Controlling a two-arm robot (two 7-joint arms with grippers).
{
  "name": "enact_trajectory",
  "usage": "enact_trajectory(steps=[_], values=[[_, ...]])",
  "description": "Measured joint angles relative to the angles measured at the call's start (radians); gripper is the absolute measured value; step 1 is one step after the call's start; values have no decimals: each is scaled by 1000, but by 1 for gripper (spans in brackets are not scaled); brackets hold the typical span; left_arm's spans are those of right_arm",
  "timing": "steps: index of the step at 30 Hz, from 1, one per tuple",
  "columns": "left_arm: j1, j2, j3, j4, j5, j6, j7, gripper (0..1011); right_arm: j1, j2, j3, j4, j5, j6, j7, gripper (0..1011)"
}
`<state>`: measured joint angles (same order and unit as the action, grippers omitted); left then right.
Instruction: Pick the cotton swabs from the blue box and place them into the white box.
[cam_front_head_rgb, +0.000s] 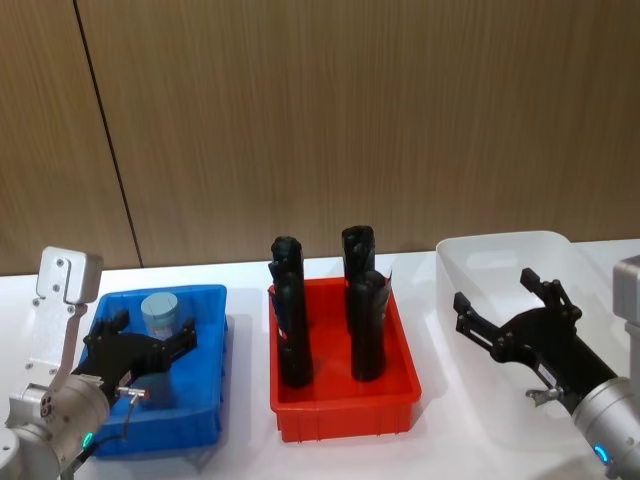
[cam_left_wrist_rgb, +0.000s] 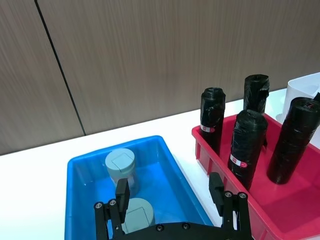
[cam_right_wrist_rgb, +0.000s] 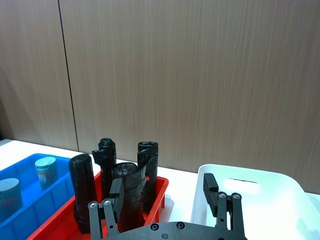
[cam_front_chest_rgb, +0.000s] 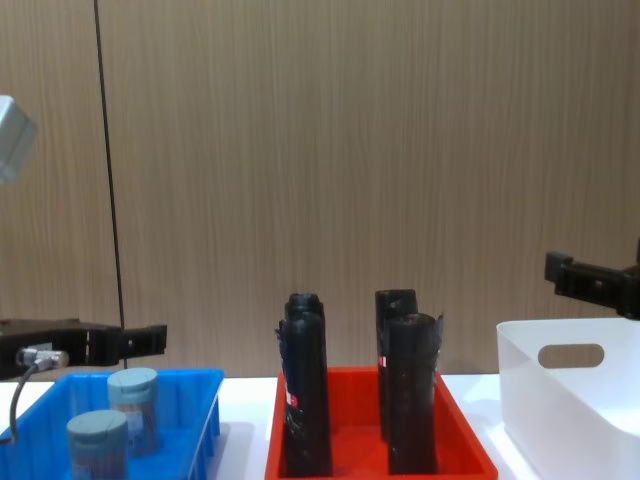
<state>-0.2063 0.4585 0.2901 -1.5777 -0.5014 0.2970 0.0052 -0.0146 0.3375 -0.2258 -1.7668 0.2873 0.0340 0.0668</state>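
Blue box (cam_front_head_rgb: 212, 293) open on top; two cotton swabs (cam_left_wrist_rgb: 120, 165) upright inside, floor beside them free. Red bin (cam_front_head_rgb: 345, 412) with tall black rolls (cam_front_head_rgb: 292, 335) stands between it and white box (cam_front_head_rgb: 468, 268), barring low crossing.

Two cotton swabs (cam_left_wrist_rgb: 120, 167) (cam_left_wrist_rgb: 138, 214), four black rolls (cam_left_wrist_rgb: 212, 117) (cam_left_wrist_rgb: 256, 92) (cam_left_wrist_rgb: 245, 145) (cam_left_wrist_rgb: 292, 140), three boxes (cam_front_head_rgb: 205, 405) (cam_front_head_rgb: 345, 415) (cam_front_head_rgb: 500, 242).

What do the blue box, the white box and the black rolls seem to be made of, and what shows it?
Blue box: moulded plastic, smooth and glossy, with rounded rims. White box: likely translucent plastic; its walls look milky and smooth. Black rolls: probably thin plastic film, crinkled with a dull sheen.
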Motion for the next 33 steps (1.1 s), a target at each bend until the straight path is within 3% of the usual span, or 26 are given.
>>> enact_trajectory(steps=[10,28,33], values=[[-31,-21,-6,52,-30,38,-10,1009,0,0,0,0,0,0,0,1002],[-5,-18,-27,32,-70,99,128,1009,0,0,0,0,0,0,0,1002],[4,-13,-33,26,-79,105,141,1010,0,0,0,0,0,0,0,1002]])
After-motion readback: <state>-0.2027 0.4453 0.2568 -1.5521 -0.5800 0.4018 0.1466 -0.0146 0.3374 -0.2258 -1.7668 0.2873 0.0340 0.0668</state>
